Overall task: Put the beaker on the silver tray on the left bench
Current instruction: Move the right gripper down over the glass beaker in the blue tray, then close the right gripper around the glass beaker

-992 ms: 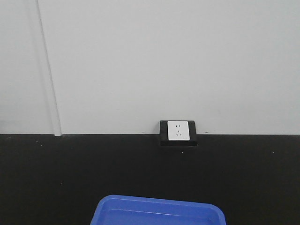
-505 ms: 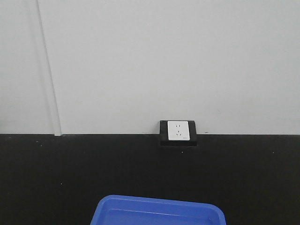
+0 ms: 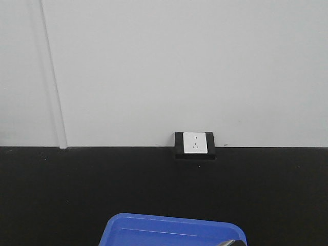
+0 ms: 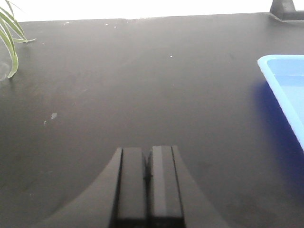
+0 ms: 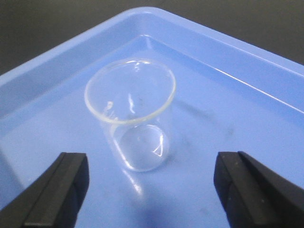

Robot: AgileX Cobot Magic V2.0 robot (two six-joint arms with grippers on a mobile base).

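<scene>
I've got a bright blue plastic tray (image 3: 169,228) at the bottom edge of the front view, with only its far rim and rounded corners in frame. The left wrist view catches one corner of the tray (image 4: 285,80) at the right edge. The right wrist view looks into it: raised rim (image 5: 228,42), glossy floor, a few faint dark scuffs. Behind it is a white wall (image 3: 179,66) with a thin vertical trim strip (image 3: 54,77) on the left. A white socket (image 3: 195,143) in a black housing sits at the wall's foot. Narrow green leaves (image 4: 10,38) droop in at the left wrist view's top-left, well apart from the tray.
</scene>
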